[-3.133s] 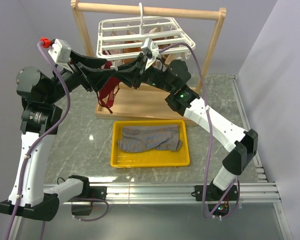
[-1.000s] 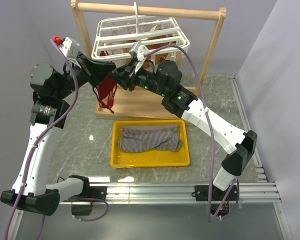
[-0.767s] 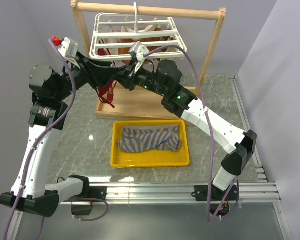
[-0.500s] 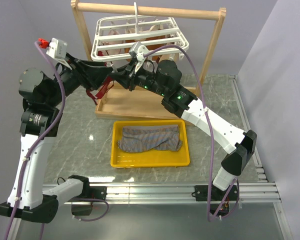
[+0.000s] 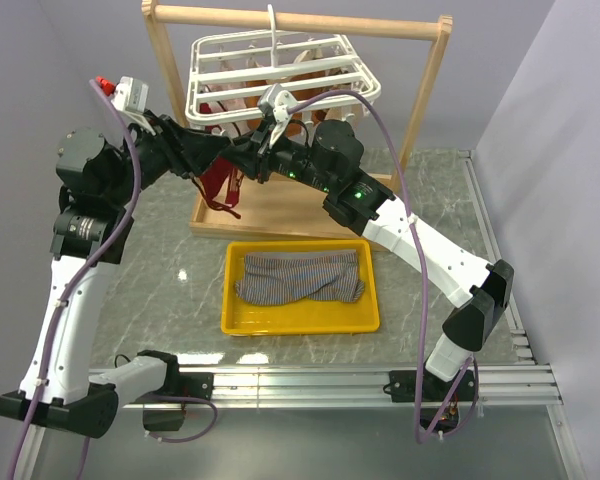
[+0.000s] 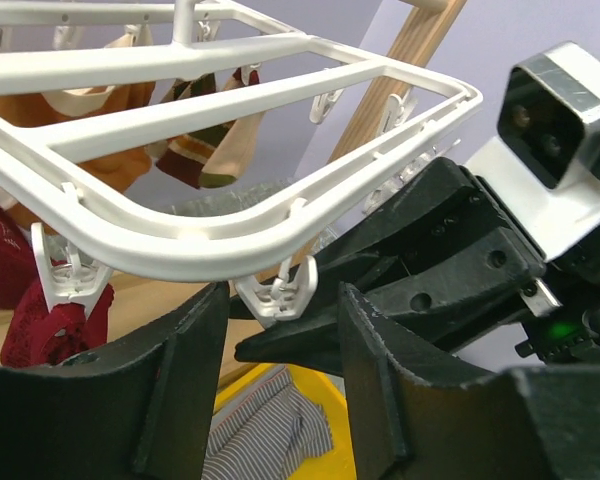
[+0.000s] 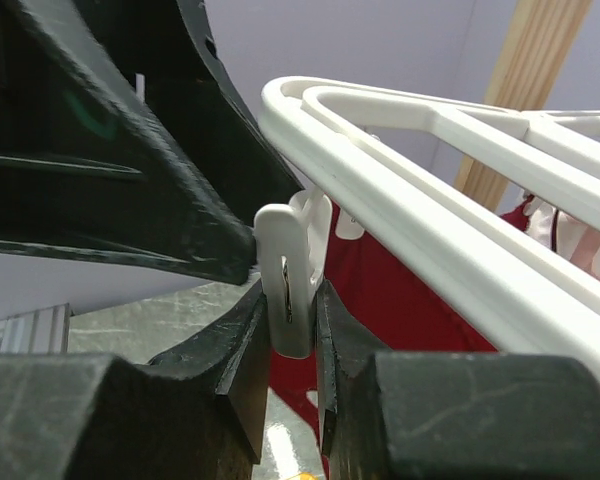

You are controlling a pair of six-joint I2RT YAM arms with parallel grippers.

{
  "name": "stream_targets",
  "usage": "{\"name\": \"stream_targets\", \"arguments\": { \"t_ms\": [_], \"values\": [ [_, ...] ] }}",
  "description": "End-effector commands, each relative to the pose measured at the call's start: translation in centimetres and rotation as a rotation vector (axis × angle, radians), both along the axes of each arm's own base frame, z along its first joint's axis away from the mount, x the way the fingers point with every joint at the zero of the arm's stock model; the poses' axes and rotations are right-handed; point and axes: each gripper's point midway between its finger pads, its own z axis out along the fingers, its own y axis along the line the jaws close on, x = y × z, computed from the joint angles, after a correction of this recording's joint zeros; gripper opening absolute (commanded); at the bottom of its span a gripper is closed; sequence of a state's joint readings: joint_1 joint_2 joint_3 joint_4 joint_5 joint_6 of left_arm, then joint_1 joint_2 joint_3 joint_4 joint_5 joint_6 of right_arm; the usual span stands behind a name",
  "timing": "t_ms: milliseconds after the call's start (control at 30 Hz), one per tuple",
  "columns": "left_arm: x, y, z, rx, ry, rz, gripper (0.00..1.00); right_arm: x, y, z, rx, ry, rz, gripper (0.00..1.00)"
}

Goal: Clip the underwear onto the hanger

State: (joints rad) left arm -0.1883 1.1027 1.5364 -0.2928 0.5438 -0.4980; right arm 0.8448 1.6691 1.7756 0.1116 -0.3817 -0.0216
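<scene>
Grey striped cloth underwear (image 5: 298,277) lies bunched in a yellow plastic tray (image 5: 280,320) at the centre of the overhead view. It sits well apart from the white plastic grid hanger (image 5: 280,62), which hangs on a wooden frame stand (image 5: 360,23) at the top. At the hanger's near rim, the right gripper (image 7: 292,305) pinches a small white clip (image 7: 290,260) between nearly closed fingers. The left gripper (image 6: 278,330) has its fingers spread on either side of the clip, gripping nothing. Dark red underwear (image 5: 220,185) hangs just left.
</scene>
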Motion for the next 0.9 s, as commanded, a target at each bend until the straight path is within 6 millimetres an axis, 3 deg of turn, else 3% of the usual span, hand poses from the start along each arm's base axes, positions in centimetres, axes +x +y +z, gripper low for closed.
{"name": "stream_targets", "arguments": {
  "t_ms": [0,333,467,633,700,800,867],
  "values": [
    [0.2,-0.1,1.3,-0.044,-0.031,-0.006,0.51,-0.8,-0.1,2.3,0.049,-0.038,0.019,0.0],
    [0.8,-0.3,2.6,-0.1,-0.06,-0.01,0.48,-0.7,0.2,2.2,0.051,-0.037,0.022,0.0],
    [1.1,-0.7,2.5,-0.101,-0.053,-0.021,0.41,-0.9,0.3,2.2,0.052,-0.041,0.027,0.0],
    [1.4,-0.7,2.3,-0.107,-0.044,-0.016,0.41,-0.9,0.3,2.2,0.048,-0.048,0.023,0.0],
    [1.4,-0.7,2.4,-0.109,-0.046,-0.015,0.33,-1.0,0.3,2.1,0.046,-0.052,0.023,0.0],
    [1.5,-0.7,2.5,-0.111,-0.041,-0.008,0.08,-1.1,0.3,2.2,0.045,-0.054,0.023,0.02],
    [1.8,-0.6,2.1,-0.107,-0.025,0.0,0.0,-0.9,0.2,2.1,0.044,-0.051,0.014,0.15]
  ]
}}
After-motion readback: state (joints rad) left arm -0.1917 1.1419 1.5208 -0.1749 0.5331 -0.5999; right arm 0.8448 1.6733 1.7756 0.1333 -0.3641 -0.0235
